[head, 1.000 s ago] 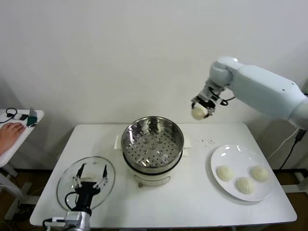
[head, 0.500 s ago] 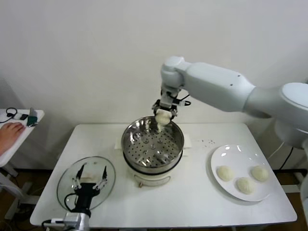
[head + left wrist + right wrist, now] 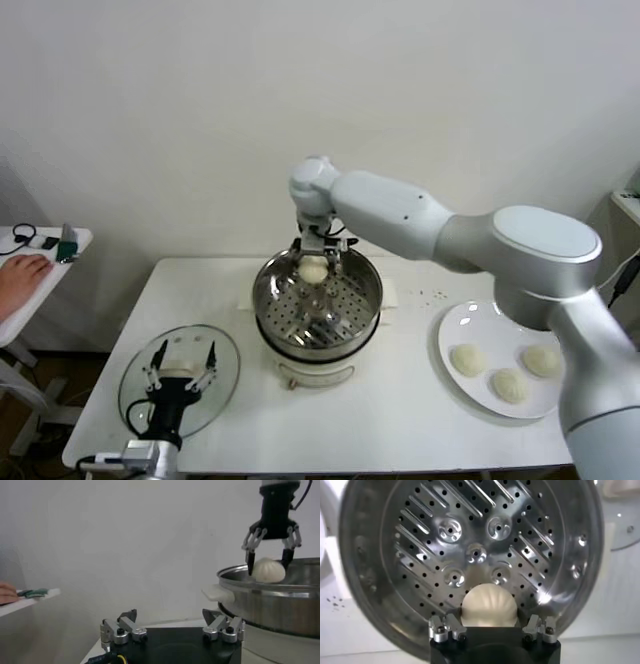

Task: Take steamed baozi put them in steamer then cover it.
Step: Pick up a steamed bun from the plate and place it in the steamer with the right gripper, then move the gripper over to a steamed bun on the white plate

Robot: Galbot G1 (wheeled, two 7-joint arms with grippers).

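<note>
A pleated cream baozi [image 3: 313, 270] hangs just above the perforated tray at the far side of the steel steamer [image 3: 262, 300], with my right gripper [image 3: 314, 266] shut on it from above. In the right wrist view the baozi [image 3: 487, 605] sits between the fingers over the tray [image 3: 475, 555]. The left wrist view shows the same baozi [image 3: 268, 570] level with the steamer's rim [image 3: 280, 587]. Three more baozi [image 3: 509, 384] lie on the white plate [image 3: 480, 320]. The glass cover [image 3: 225, 385] lies flat at the table's front left, with my left gripper [image 3: 180, 368] open well above it.
A small side table [image 3: 70, 240] at the far left holds small items, and a person's hand [image 3: 20, 275] rests on it. A wall stands close behind the white table [image 3: 400, 420]. The plate lies near the table's right edge.
My right arm has swung left from above the plate side to over the steamer and come down with the baozi into its mouth. The left gripper has barely moved.
</note>
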